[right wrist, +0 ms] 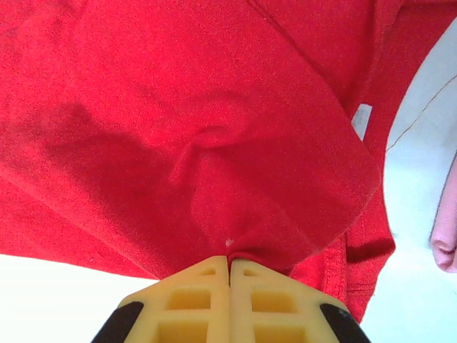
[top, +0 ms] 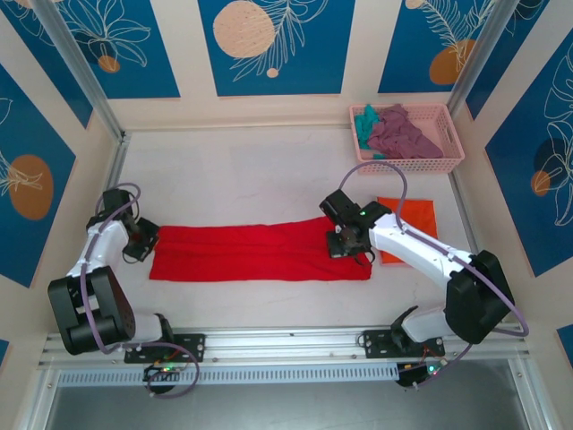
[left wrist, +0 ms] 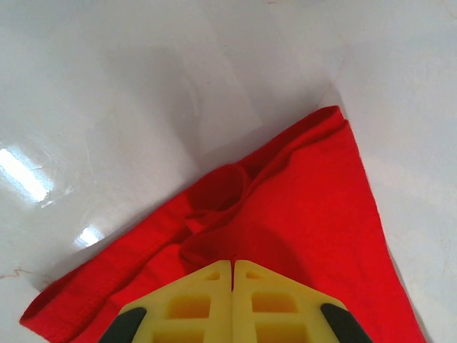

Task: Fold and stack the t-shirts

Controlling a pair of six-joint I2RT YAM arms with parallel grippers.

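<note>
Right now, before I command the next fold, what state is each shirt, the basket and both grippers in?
Red t-shirt: spread in a long band on the table, pinched at both ends.
Orange t-shirt: folded flat on the table.
Pink basket: upright, holding two shirts.
Mauve-purple t-shirt: crumpled in the basket.
Teal t-shirt: crumpled in the basket.
Left gripper: shut on the red t-shirt's left end.
Right gripper: shut on its right end.
</note>
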